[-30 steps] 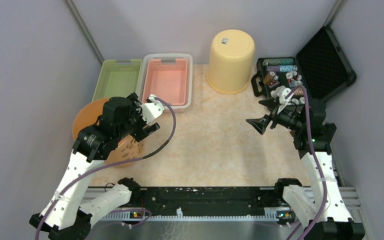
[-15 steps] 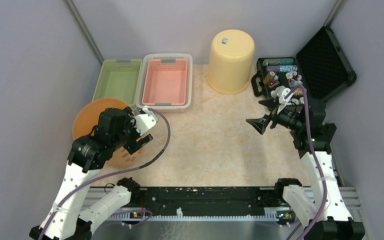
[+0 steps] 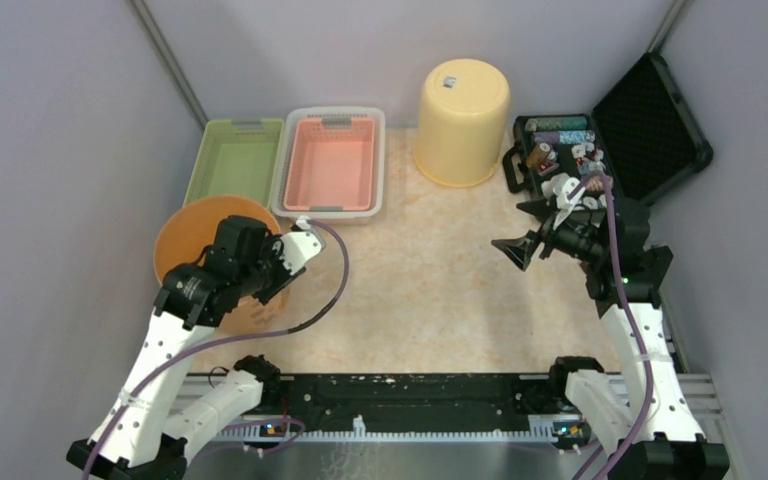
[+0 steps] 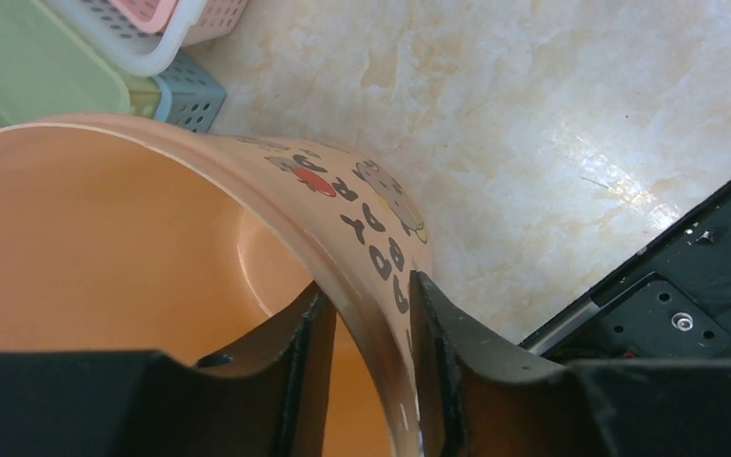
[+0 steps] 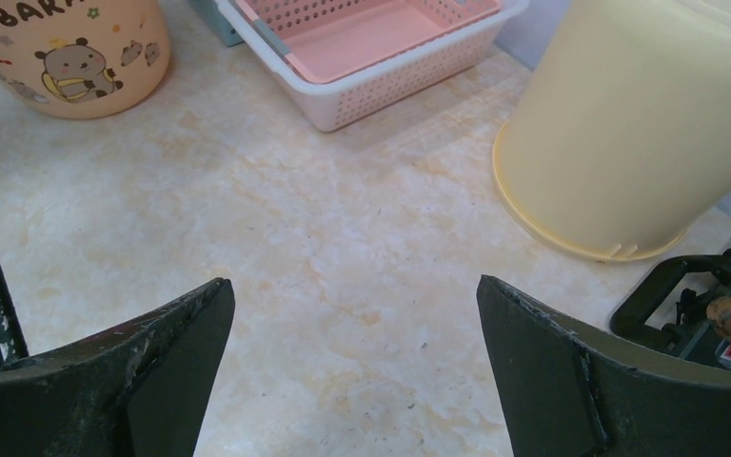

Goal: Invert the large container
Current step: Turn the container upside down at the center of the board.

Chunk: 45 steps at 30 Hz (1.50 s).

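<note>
Marbled beige counter (image 3: 430, 290) lies under both my arms. Nearest, on my left, my left jaws straddle the near rim of the orange container (image 3: 185, 245), which stands upright and open-mouthed near the counter's left edge. One jaw is inside and one outside against the printed letters, still closing, with a gap left around the thin wall.

To do this step well, I judge the pinch must be firm before any lift, since a smooth, curved plastic wall may slip or flex. Then I should raise it and roll the wrist so the mouth swings down over bare counter toward the middle, away from the pink basket (image 3: 332, 160) and green basket (image 3: 235, 160) just behind it.

My right jaws hang wide and hold nothing, over the counter on the right, well apart. Farther back stands a yellow bucket (image 3: 460, 115), already mouth-down, beside an open black case (image 3: 650, 130).
</note>
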Tool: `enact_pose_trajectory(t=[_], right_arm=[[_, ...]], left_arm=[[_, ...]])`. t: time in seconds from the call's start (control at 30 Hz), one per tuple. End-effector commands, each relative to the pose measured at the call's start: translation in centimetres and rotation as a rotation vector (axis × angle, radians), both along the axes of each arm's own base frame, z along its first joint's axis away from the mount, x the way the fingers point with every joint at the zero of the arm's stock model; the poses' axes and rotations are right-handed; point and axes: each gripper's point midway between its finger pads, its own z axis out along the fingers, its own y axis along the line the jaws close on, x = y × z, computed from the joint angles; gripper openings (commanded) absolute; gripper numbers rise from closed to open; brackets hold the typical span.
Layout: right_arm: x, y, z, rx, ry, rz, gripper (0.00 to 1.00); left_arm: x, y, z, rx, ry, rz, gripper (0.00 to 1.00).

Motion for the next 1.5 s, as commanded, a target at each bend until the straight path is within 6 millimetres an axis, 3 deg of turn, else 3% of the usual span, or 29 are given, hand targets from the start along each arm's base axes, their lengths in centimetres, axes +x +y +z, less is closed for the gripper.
enact_pose_trajectory(t=[0.0, 0.43, 0.67, 1.03, 1.27, 1.47], right_arm=[[-0.2, 0.4, 1.0, -0.012, -0.074, 0.038, 0.99], [-0.4, 0.6, 1.3, -0.005, -0.075, 0.050, 0.99], [-0.8, 0.8, 1.6, -0.010, -0.081, 0.076, 0.99], [-4.9, 2.7, 2.9, -0.087, -0.221, 0.363, 0.99], [-6.3, 3.0, 4.7, -0.125, -0.314, 0.443, 0.99], [-8.8, 3.6, 6.7, -0.100, -0.385, 0.537, 0.99]], left_arm=[[-0.4, -2.1, 0.6, -0.092, 0.030, -0.065, 0.38], [-1.7, -3.5, 3.6, -0.176, 0.031, -0.140, 0.10], [-4.2, -6.0, 5.6, -0.285, 0.050, -0.311, 0.10], [-8.3, -10.3, 8.4, -0.461, 0.074, -0.696, 0.16], [-7.4, -13.1, 8.5, -0.578, 0.173, -0.795, 0.15], [-4.6, -15.5, 8.2, -0.602, 0.202, -0.813, 0.14]])
